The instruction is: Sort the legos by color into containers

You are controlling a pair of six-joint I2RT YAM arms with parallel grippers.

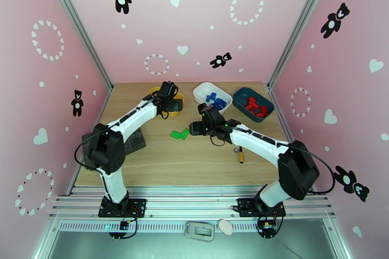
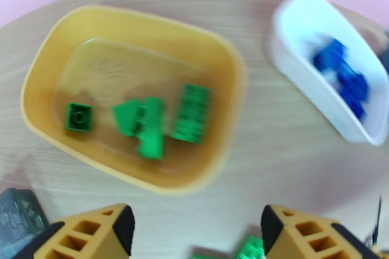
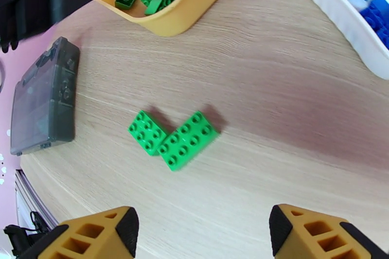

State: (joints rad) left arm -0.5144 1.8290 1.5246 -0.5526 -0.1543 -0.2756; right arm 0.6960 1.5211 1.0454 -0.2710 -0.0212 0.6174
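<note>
Two green legos lie touching on the bare wood, also seen as green legos at the table's middle. My right gripper hangs open above and just near of them, at the right gripper spot beside the pair, holding nothing. The yellow container holds several green legos. Open and empty, my left gripper hovers over its near edge; the left gripper covers much of the yellow container. The white container holds blue legos, and the teal container holds red legos.
A flat dark grey organizer box lies left of the green pair, near the left arm's base as the organizer box. A yellow-handled screwdriver rests at the right front. Pink walls close in the table on three sides.
</note>
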